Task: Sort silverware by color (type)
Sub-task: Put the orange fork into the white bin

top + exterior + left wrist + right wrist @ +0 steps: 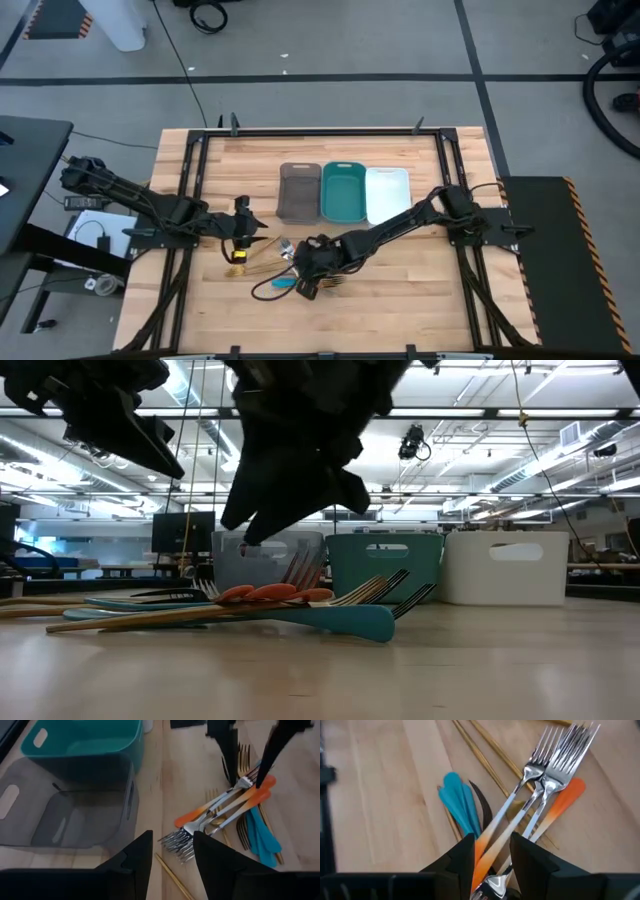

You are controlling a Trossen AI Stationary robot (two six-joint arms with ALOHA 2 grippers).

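The silverware (290,272) lies in a loose pile on the wooden table, in front of the trays. It holds silver forks with orange handles (555,805), blue-handled pieces (457,802) and thin gold pieces (485,760). My right gripper (492,852) is open, slanting down over the pile, with the orange handles (250,795) running between its fingers. My left gripper (172,855) is open and holds nothing. It hangs above the table to the left of the pile, near the fork tines (177,842). My right gripper has one finger on each side of the forks' orange handles (485,851), slanting down from above, across the handles. The forks lie on the pile. I cannot tell whether the fingers touch them.
Three trays stand side by side behind the pile: grey-brown (299,190), teal (343,192), white (387,193). Bare wood lies at the table's near side and toward its left and right edges. A dark frame (190,170) runs around the table.
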